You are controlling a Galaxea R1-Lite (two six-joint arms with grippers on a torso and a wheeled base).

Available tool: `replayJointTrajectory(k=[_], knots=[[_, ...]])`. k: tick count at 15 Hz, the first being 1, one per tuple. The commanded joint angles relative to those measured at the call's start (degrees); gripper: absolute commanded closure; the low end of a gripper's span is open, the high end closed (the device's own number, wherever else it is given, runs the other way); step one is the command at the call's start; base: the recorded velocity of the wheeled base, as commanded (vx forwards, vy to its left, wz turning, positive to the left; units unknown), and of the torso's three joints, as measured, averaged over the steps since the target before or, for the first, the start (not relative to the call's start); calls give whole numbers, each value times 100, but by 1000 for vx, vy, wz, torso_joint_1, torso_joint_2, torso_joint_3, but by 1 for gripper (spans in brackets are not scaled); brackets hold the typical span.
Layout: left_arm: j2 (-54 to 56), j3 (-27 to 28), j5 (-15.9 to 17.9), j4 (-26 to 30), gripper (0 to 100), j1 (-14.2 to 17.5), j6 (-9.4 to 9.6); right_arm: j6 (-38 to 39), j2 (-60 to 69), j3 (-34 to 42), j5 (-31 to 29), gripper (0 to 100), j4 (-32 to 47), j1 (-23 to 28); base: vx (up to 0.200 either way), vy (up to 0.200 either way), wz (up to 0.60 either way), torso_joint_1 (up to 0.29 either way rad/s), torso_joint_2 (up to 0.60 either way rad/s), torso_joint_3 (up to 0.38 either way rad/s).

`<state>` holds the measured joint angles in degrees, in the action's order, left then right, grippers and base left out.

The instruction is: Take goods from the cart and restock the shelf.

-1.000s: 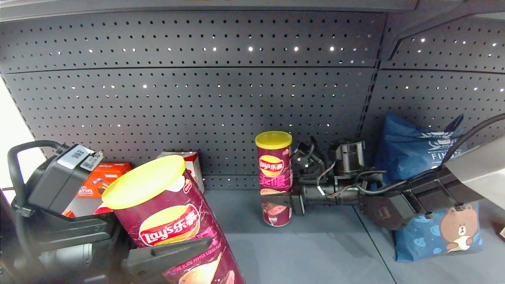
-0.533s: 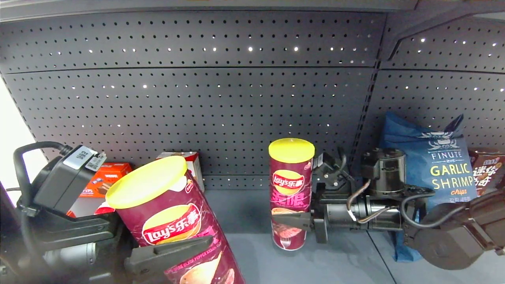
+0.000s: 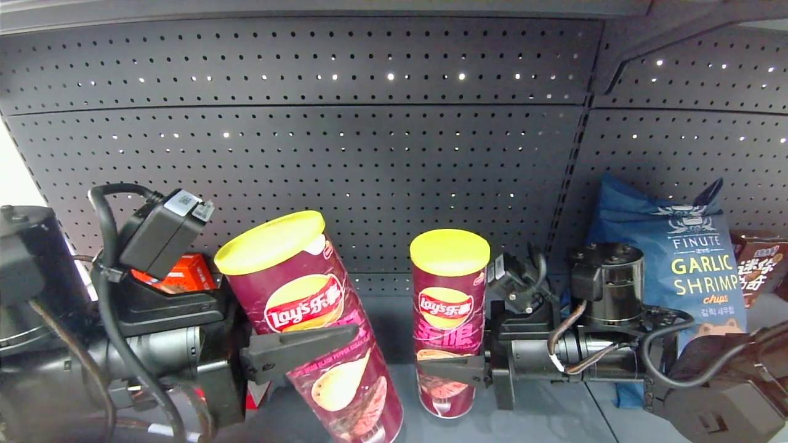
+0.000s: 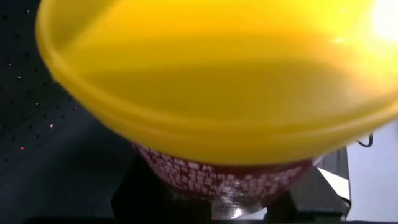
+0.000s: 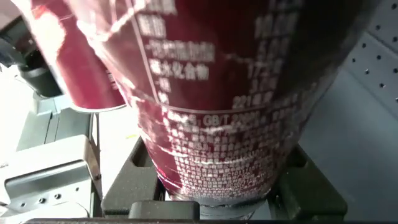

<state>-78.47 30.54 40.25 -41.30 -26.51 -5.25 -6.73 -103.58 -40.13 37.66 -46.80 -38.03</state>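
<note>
Yellow-lidded left can point(image 3: 303, 307) leans, right can point(image 3: 448, 303) is upright.

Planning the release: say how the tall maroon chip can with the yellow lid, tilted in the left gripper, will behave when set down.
Tall and narrow, the tilted maroon chip can probably tips if the left gripper releases it leaning, perhaps against the upright can in the right gripper. On its side it would likely roll.
</note>
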Motion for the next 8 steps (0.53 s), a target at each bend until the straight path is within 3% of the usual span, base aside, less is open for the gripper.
replayJointTrajectory(k=[1, 4, 8], knots=[[-309, 225, 9, -1, 100, 173, -2, 14, -312, 190, 5, 100, -462, -37, 0, 0, 0, 0, 0, 0], [-511, 400, 9, -9, 100, 410, 7, 31, -777, 322, 31, 100, -1182, -46, 0, 0, 0, 0, 0, 0], [-687, 532, 9, -9, 100, 498, 24, 225, -900, 374, 58, 100, -1464, -55, 0, 0, 0, 0, 0, 0]])
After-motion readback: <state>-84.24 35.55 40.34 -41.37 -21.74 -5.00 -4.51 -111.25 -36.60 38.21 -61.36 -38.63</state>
